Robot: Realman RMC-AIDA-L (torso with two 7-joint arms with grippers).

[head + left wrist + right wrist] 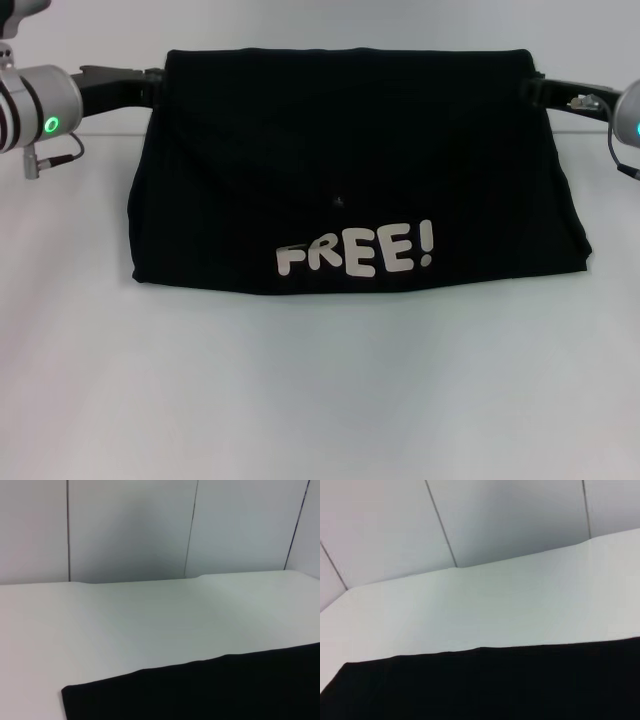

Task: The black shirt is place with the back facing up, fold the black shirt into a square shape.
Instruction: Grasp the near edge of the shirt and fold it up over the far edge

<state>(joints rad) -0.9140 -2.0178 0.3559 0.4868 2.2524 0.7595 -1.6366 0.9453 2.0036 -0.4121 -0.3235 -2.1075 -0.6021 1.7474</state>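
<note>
The black shirt [350,170] spreads across the middle of the head view, with pale "FREE!" lettering [355,255] near its lower edge, which rests on the table. Its upper edge is raised and stretched straight between both arms. My left gripper [155,88] grips the upper left corner and my right gripper [532,90] grips the upper right corner; the fingertips are buried in the fabric. Black cloth also fills the near part of the left wrist view [210,690] and the right wrist view [495,685].
The white table [320,400] stretches in front of the shirt and to both sides. Beyond the cloth, the wrist views show more bare tabletop [150,615] ending at a grey panelled wall [130,525].
</note>
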